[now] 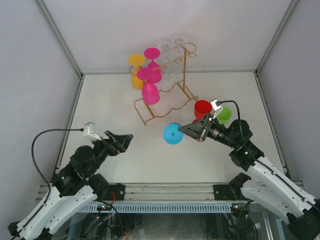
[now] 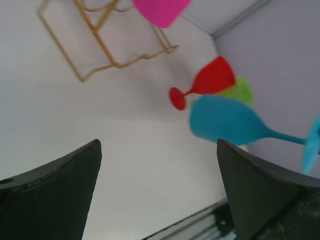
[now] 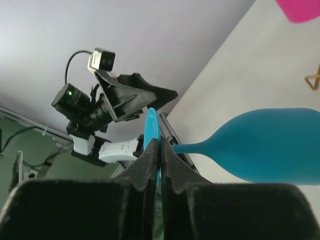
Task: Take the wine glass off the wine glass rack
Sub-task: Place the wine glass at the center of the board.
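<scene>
The gold wire wine glass rack (image 1: 186,87) (image 2: 114,63) stands at the back of the table. Pink (image 1: 150,92), yellow (image 1: 136,70) and clear (image 1: 172,55) glasses hang on it. A blue wine glass (image 1: 173,134) (image 2: 225,120) (image 3: 270,145) is off the rack, in front of it. It is carried upside down, with my right gripper (image 1: 182,129) (image 3: 159,142) shut on the thin edge of its round foot. My left gripper (image 1: 129,137) (image 2: 157,142) is open with nothing between its fingers, well to the left of the blue glass.
A red glass (image 1: 202,108) (image 2: 212,80) and a green glass (image 1: 224,115) (image 2: 240,92) are on the table right of the rack, just behind my right wrist. Grey walls close in the table on three sides. The left arm (image 3: 110,100) shows in the right wrist view.
</scene>
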Controlling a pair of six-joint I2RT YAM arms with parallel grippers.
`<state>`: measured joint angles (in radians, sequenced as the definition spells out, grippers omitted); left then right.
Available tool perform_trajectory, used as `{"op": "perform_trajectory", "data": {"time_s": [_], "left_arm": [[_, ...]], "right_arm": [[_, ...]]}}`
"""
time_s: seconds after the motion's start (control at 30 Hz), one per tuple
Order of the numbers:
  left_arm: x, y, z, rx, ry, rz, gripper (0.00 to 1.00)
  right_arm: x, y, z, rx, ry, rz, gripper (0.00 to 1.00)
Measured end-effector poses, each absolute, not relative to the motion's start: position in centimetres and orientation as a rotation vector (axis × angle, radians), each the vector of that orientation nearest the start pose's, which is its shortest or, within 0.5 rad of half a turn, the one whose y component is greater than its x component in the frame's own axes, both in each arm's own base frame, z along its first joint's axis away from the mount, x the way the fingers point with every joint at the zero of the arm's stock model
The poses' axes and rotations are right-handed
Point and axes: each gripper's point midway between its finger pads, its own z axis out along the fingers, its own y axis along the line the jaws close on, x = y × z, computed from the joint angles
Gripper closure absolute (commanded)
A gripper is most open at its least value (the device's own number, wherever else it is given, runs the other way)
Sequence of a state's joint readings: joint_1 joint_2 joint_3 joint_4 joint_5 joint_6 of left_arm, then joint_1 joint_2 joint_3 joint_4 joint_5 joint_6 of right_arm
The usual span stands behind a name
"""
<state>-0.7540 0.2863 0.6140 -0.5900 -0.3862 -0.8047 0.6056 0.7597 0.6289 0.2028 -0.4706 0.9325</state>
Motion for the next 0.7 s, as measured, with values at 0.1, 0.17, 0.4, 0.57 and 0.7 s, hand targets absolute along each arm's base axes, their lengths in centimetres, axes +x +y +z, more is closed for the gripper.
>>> {"op": "perform_trajectory", "data": {"time_s": [0.1, 0.17, 0.4, 0.57, 0.7], "left_arm": [[17.2, -14.6, 23.2, -0.307, 1.797, -0.988, 0.00], [16.5, -16.7, 22.8, -0.274, 1.786, -1.132, 0.00], [14.4, -21.9, 24.3, -0.139, 1.762, -1.456, 0.00], [12.0, -24.5, 26.2, -0.033, 1.721, -1.584, 0.07], [11.8, -25.6, 25.9, -0.033, 1.733, -1.580, 0.10]], "right_arm": [[17.2, 25.5, 30.0, -0.213, 1.747, 1.524, 1.00], [16.8, 25.5, 29.9, -0.255, 1.745, 1.518, 1.00], [15.7, 25.8, 29.8, -0.358, 1.728, 1.530, 1.00], [15.6, 26.1, 29.1, -0.385, 1.747, 1.537, 1.00], [15.1, 26.3, 28.9, -0.407, 1.754, 1.551, 1.00]]}}
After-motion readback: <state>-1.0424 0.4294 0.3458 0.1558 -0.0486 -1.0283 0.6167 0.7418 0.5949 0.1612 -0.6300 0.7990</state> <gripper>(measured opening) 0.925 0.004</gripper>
